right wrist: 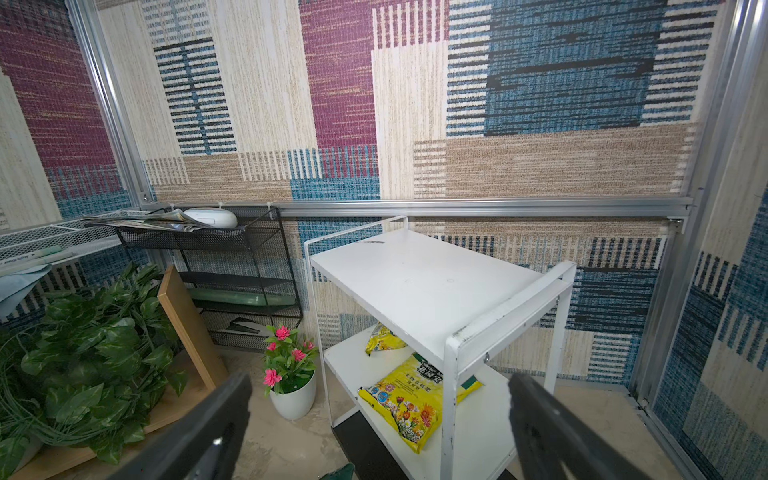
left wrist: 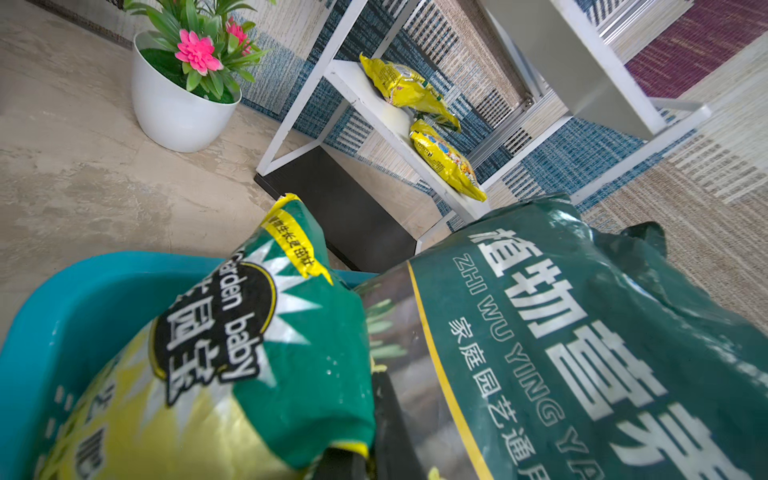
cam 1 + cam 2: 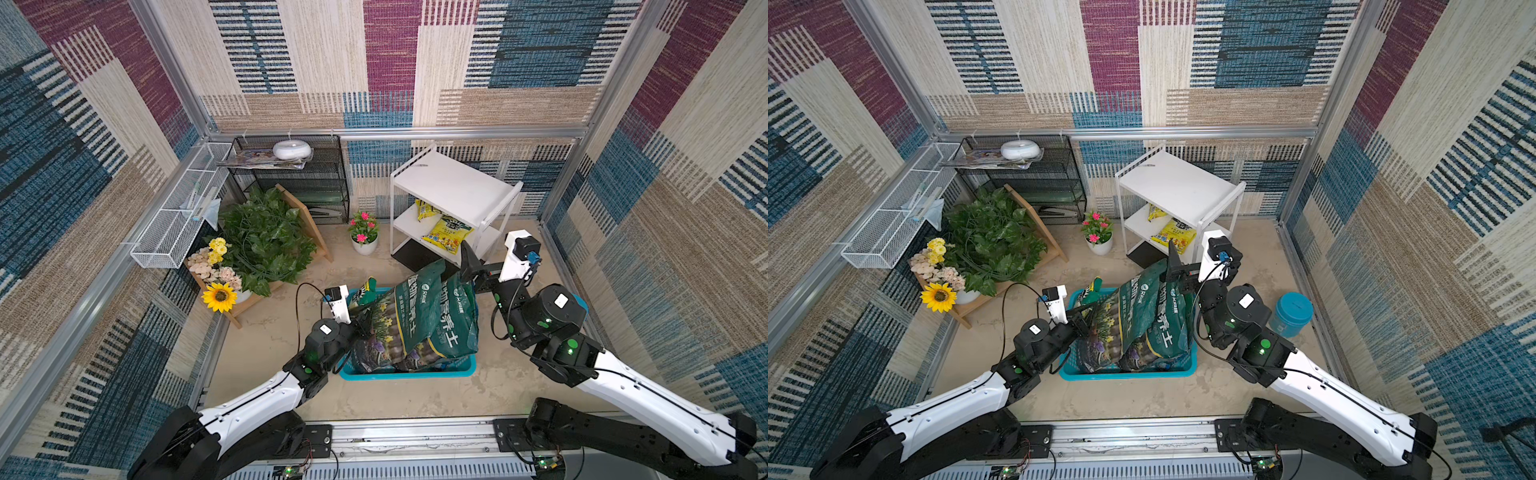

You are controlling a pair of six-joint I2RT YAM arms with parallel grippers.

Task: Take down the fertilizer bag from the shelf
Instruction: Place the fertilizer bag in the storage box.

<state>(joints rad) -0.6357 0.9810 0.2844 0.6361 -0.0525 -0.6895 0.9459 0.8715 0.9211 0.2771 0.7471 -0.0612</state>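
Note:
The white shelf [image 3: 453,183] [image 1: 424,282] stands at the back right. Two yellow fertilizer bags lie on its lower board, a front one [image 3: 446,235] [image 1: 411,399] [image 2: 449,162] and a rear one [image 3: 426,210] [image 1: 384,343]. My right gripper [image 3: 471,266] [image 1: 382,432] hovers open just in front of the shelf, apart from it, with the front bag between its fingers in its wrist view. My left gripper [image 3: 359,322] [image 2: 365,457] is low at the teal basket's left side. It is shut on the edge of a green and yellow Garden baby bag [image 2: 257,332] [image 3: 365,291].
The teal basket [image 3: 407,372] in the middle holds large dark green soil bags [image 3: 432,316]. A white flower pot [image 3: 364,232] stands left of the shelf. A black mesh rack [image 3: 299,183], a white wire basket [image 3: 178,216] and a wooden crate of plants [image 3: 266,237] fill the left. A teal can [image 3: 1291,313] sits at right.

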